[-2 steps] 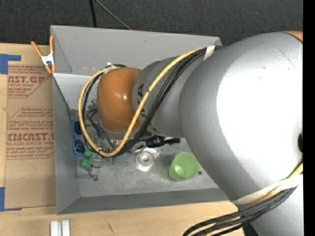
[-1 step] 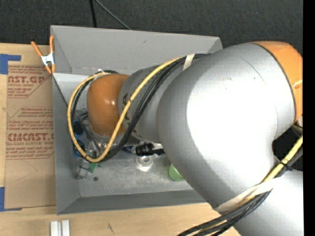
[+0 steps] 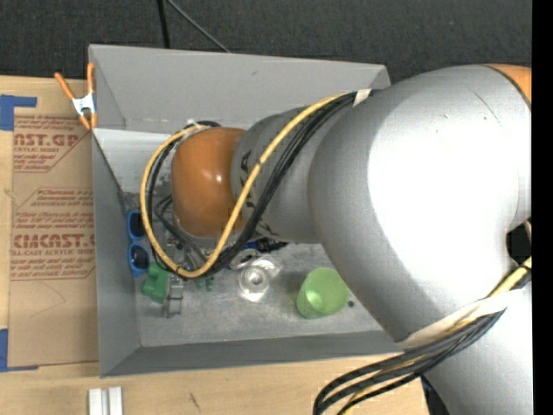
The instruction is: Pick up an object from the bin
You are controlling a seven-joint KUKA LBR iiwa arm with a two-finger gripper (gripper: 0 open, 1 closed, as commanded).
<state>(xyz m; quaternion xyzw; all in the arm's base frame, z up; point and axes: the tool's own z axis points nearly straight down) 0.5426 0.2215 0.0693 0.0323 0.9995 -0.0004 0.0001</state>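
My gripper (image 3: 175, 299) reaches down into the bin's left-middle part, mostly hidden under the arm's orange cover and cables. A small dark green thing (image 3: 155, 285) lies right against its left side; I cannot tell whether it is held. Two blue ring-shaped pieces (image 3: 137, 242) lie just beyond it along the left wall. A clear, shiny round thing (image 3: 253, 281) rests on the floor to the gripper's right.
A light green rounded cup-like thing (image 3: 320, 293) lies near the bin's front wall, right of the clear piece. The big grey arm covers the bin's right half and much of its middle. A small green bit (image 3: 208, 284) sits beside the cables.
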